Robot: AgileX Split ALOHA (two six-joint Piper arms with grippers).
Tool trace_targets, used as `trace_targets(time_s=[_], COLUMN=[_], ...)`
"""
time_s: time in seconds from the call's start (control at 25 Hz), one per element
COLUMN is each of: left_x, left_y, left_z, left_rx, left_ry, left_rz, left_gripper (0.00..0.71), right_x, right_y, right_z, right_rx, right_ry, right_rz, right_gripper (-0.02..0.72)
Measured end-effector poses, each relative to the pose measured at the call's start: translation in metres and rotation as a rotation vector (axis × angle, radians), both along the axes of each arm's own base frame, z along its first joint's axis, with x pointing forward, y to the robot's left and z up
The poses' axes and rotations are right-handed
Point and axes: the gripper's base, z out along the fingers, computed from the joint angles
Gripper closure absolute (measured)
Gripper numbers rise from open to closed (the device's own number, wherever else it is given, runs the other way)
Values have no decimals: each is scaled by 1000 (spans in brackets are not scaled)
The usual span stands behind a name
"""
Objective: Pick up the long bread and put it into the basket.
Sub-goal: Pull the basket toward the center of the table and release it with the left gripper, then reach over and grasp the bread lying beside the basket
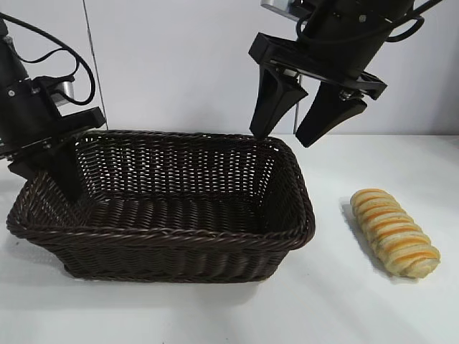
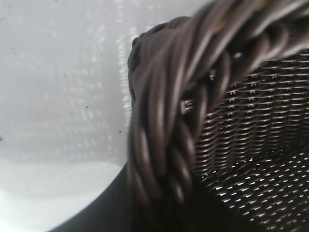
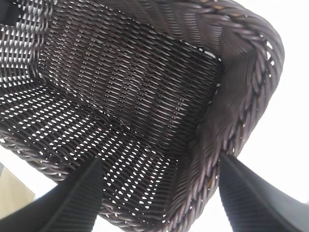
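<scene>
The long bread (image 1: pixel 395 232), a golden-tan ridged loaf with orange stripes and rounded ends, is what I am after, and nothing grips it yet. My right gripper (image 1: pixel 292 137), black with two long tapered fingers, hangs with its jaws spread and empty above the far right corner of the large dark brown woven wicker basket (image 1: pixel 287 236). From there the loaf lies to the right and nearer the front, on the white table (image 1: pixel 358 308), well below the fingertips. It sits just outside the basket's right end, apart from the rim. Its long axis runs diagonally, from far left to near right, so I judge I must turn the wrist to close across its narrow width. The right arm is clearly the nearer one.

My left gripper (image 1: pixel 54 168) is down at the basket's far left corner, against the braided rim; I cannot tell how it stands. The basket's inside shows empty in the right wrist view.
</scene>
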Motion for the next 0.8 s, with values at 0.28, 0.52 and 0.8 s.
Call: trace_targets(time_s=[0.28, 0.52, 0.8], left_x=[1, -2, -13], left_y=[-1, 3, 10], left_z=[1, 20, 64], left_rx=[-9, 26, 24], left_ry=[-7, -56, -138], left_rz=[7, -12, 9], left_gripper=[249, 230, 230], right_x=[0, 0, 0], right_y=[0, 0, 0], right_z=[0, 0, 0], right_rx=[0, 0, 0], right_ry=[0, 0, 0], right_rz=[0, 0, 0], right_gripper=[208, 208, 208])
